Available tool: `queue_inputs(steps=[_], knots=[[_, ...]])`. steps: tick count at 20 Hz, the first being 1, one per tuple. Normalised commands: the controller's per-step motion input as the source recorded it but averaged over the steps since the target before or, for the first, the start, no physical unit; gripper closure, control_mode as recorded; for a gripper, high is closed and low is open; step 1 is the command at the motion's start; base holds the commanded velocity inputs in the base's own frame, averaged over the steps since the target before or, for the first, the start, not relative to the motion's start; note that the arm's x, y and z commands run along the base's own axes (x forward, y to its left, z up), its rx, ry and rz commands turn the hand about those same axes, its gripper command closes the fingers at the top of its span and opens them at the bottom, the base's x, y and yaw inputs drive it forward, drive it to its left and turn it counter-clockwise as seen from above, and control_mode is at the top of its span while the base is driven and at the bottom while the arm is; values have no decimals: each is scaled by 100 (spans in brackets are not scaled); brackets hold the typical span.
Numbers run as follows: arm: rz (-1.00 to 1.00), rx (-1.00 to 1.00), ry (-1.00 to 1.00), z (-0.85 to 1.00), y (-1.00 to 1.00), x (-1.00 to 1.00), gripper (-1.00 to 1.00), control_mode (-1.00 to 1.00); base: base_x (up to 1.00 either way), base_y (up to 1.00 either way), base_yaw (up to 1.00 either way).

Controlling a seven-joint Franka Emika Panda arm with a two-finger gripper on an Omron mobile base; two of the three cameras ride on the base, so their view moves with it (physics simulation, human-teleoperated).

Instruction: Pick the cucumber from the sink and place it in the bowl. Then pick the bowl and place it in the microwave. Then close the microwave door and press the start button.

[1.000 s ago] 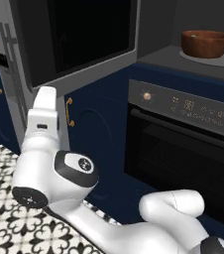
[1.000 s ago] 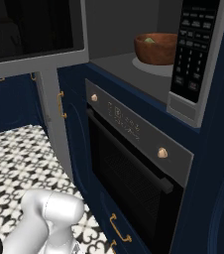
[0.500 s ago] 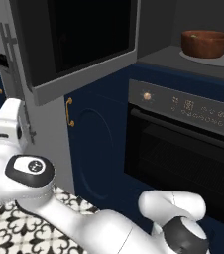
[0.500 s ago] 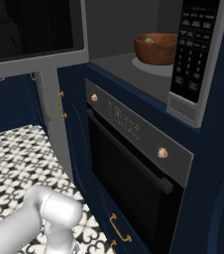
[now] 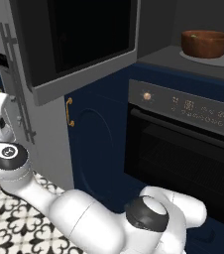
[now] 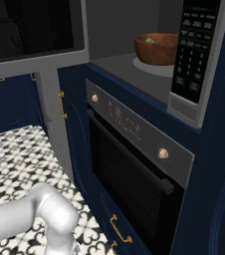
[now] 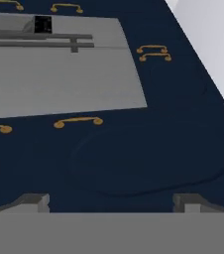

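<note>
Fingers of our two-finger gripper stand spread as wide as they go, the two small grey tips rising far apart at the bottom of the hand view, with nothing between them and nothing touched. Beyond them we see dark navy cabinet fronts with slim brass handles and a flat grey panel carrying a long grey bar.

Our white arm lies low over the black-and-white patterned floor tiles, bent at its dark joints, well below the microwave.

We find the wide, round reddish-brown wooden bowl standing upright on the pale round plate on the floor of the boxy built-in microwave, toward the cavity's right end. In the right base view the bowl holds the small slim green cucumber, of which a pale green bit shows above the dark inside near the left rim. We cannot tell which way its long axis runs, because so little of it shows.

We see the wide black glass microwave door, edged in grey metal, swung open to the left of the cavity. The black keypad panel stands at the cavity's right edge. Just beneath the microwave sits the black oven with an orange knob, a digital panel and a horizontal bar handle.
</note>
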Motion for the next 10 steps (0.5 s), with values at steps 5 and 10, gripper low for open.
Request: queue_inputs(steps=[5, 10], knots=[[-1, -5, 0, -34, -11, 72, -100, -100, 0, 0, 0], [0, -8, -1, -47, 0, 80, -100, -100, 0, 0, 0]])
